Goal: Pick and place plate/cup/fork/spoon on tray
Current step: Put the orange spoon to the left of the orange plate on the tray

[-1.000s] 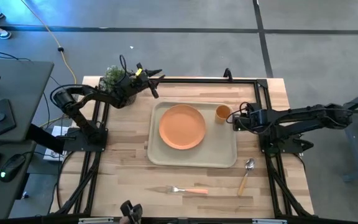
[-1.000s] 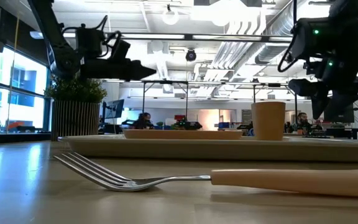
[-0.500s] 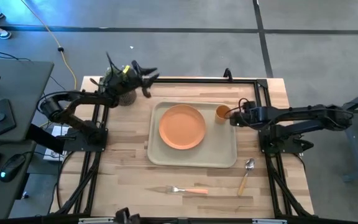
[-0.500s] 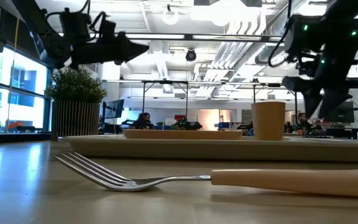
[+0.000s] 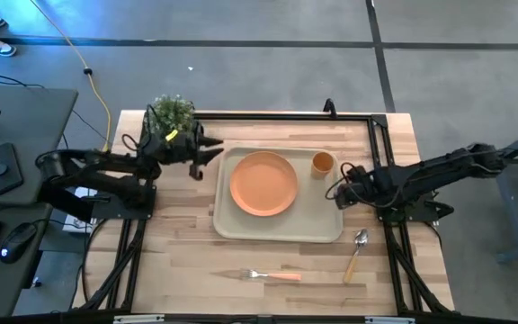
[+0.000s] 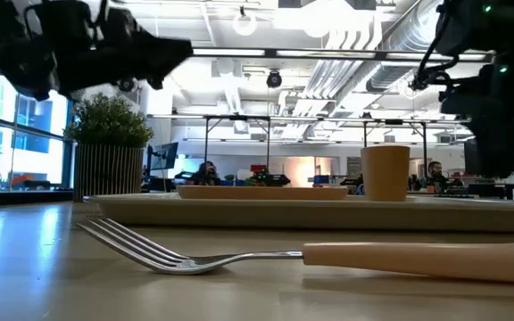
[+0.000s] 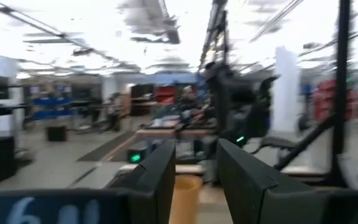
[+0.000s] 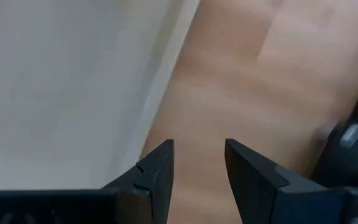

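1. Since a second ago my right gripper [image 5: 338, 194] has left the cup [image 5: 322, 163] and swung back over the tray's [image 5: 277, 229] right rim; the left gripper [image 5: 212, 155] has moved from beside the potted plant [image 5: 171, 112] to the tray's left edge.
2. The plate [image 5: 263, 183] and cup sit on the tray. The spoon [image 5: 356, 253] and fork [image 5: 271, 275] lie on the bare table [image 5: 178, 252].
3. Right wrist view: the right fingers [image 8: 157, 171] are spread with nothing between them, over the tray rim and wood. The left fingers [image 7: 160, 180] are also apart and empty, aimed across at the cup.
4. I judge the spoon comes next. It lies nearer me than the right gripper, just off the tray's right front corner, bowl toward the tray, handle running away from it. The right arm is far nearer.
5. The fork lies crosswise along the front, tines left.
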Controlling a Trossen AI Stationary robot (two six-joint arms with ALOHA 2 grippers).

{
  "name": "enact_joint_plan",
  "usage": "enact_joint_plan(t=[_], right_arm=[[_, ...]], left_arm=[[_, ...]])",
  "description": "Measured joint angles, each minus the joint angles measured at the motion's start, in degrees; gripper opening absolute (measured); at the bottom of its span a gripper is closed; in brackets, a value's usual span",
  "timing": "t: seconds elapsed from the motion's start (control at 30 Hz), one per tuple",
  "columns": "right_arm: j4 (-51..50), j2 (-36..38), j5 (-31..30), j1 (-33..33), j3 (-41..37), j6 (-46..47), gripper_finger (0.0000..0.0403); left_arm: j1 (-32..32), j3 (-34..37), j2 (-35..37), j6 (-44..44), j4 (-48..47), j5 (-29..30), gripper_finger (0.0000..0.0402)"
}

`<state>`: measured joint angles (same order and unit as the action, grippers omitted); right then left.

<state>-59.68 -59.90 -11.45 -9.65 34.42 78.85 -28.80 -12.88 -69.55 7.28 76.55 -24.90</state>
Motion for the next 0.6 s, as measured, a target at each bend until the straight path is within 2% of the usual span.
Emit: enact_joint_plan(t=[0.17, 0.23, 0.37, 0.47, 0.53, 0.6], right_arm=[[-0.1, 0.0, 13.7, -6.0, 0.0, 4.6, 0.0135], [0.0, -0.1, 13.7, -10.0, 0.0, 8.6, 0.0135], [2.2, -2.2, 9.4, -21.3, 0.0, 20.5, 0.0135], [1.8, -4.6, 11.9, -28.8, 0.0, 29.4, 0.0135], [-0.2, -6.1, 14.1, -32.0, 0.0, 31.7, 0.0135], [-0.6, -7.4, 13.7, -34.3, 0.0, 32.1, 0.0135]], left_arm=[[8.2, 0.0, 4.8, -2.4, -4.9, -1.8, 0.0091], [11.7, 0.0, 5.8, -5.3, -7.6, 0.0, 0.009], [16.5, 0.0, 5.9, -9.5, -9.9, 7.1, 0.009], [17.9, -0.5, 5.9, -11.7, -9.9, 12.1, 0.009], [18.1, -1.2, 5.7, -12.6, -9.9, 13.9, 0.009], [18.1, -2.1, 5.0, -13.4, -10.1, 14.1, 0.009]])
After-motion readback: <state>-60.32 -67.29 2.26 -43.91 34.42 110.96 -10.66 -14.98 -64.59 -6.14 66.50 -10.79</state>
